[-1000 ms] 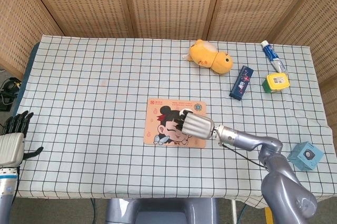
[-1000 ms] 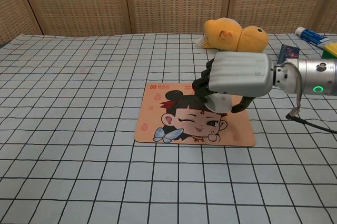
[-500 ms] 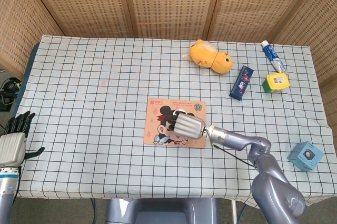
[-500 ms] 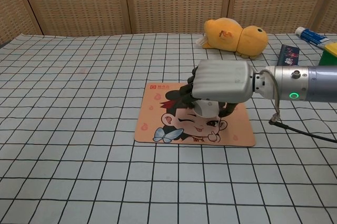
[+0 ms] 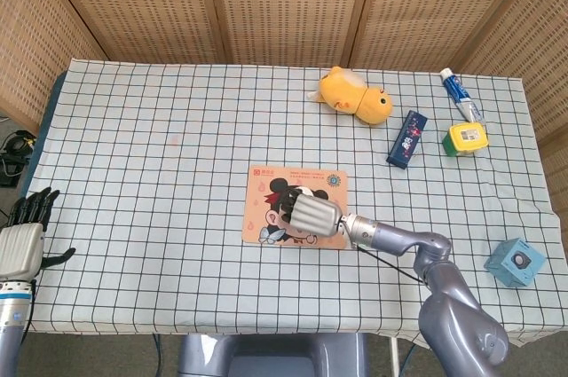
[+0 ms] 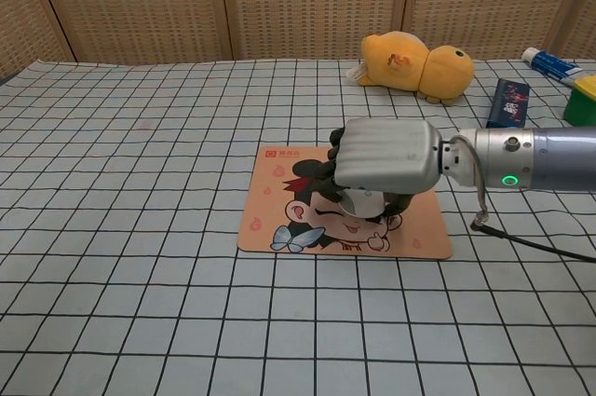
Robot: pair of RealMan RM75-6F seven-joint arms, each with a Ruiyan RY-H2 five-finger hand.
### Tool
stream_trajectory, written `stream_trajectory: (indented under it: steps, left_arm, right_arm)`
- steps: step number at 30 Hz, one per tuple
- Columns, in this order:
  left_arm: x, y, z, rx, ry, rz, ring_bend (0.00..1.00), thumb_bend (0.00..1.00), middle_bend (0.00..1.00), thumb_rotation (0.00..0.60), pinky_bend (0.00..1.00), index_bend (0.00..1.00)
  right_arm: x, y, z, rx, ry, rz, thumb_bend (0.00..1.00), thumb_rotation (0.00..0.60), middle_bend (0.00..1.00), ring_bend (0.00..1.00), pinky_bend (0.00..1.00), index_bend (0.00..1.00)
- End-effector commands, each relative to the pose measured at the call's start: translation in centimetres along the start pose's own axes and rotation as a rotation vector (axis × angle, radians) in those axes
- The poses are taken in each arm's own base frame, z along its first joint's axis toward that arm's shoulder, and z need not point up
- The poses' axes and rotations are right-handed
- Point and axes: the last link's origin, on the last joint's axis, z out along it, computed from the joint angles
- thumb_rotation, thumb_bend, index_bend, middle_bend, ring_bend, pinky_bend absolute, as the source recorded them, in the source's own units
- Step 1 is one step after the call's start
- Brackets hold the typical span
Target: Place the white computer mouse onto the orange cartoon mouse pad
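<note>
My right hand (image 6: pixel 384 156) sits low over the middle of the orange mouse pad (image 6: pixel 270 214), palm down, with its dark fingers (image 6: pixel 328 172) curled around the white mouse (image 6: pixel 361 202). I am holding the mouse from above, and only a small pale part of it shows under my palm in the chest view; from the head view my right hand (image 5: pixel 312 214) hides it entirely. The mouse is right at the pad's surface, over the cartoon face, though I cannot tell whether it fully rests there or hangs just above. The mouse pad (image 5: pixel 262 222) lies flat on the checked cloth of the desk (image 5: pixel 160 146), near its middle. My left hand (image 5: pixel 19 244) hangs off the left end of the desk, well apart from everything, fingers spread and holding nothing. Toward the back of the desk lies a yellow plush duck (image 5: pixel 355 97), and to its right a dark blue box (image 5: pixel 407 138), a yellow and green block (image 5: pixel 467 138) and a toothpaste tube (image 5: pixel 460 93). A light blue cube (image 5: pixel 515 262) sits near the right front corner.
</note>
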Motion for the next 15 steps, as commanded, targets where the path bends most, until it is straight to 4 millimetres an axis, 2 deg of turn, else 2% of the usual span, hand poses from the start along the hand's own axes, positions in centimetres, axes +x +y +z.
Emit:
stream_trajectory:
  steps: [1,5,7,11,15]
  left_arm:
    - [0.03,0.00,-0.02,0.000,0.001,-0.001,0.00,0.00,0.00,0.600,0.00,0.00]
    - [0.11,0.02,-0.06,-0.002,0.003,-0.003,0.00,0.00,0.00,0.600,0.00,0.00]
    - [0.18,0.03,-0.10,-0.002,0.006,-0.004,0.00,0.00,0.00,0.600,0.00,0.00]
    - [0.36,0.09,-0.18,-0.005,0.013,-0.006,0.00,0.00,0.00,0.600,0.00,0.00]
    - [0.47,0.14,-0.24,-0.007,0.018,-0.009,0.00,0.00,0.00,0.600,0.00,0.00]
  right_arm:
    - [-0.05,-0.21,0.07,0.001,-0.001,-0.007,0.11,0.600,0.41,0.29,0.23,0.64]
    - [-0.05,-0.44,0.11,0.007,0.001,-0.025,0.11,0.600,0.23,0.08,0.08,0.53]
    - [-0.08,-0.54,0.10,0.006,0.001,-0.029,0.11,0.600,0.16,0.02,0.01,0.48]
    - [-0.07,-0.70,0.02,0.006,0.005,-0.033,0.11,0.600,0.09,0.00,0.00,0.39]
    - [-0.03,-0.63,-0.19,-0.001,0.011,-0.040,0.11,0.600,0.07,0.00,0.00,0.36]
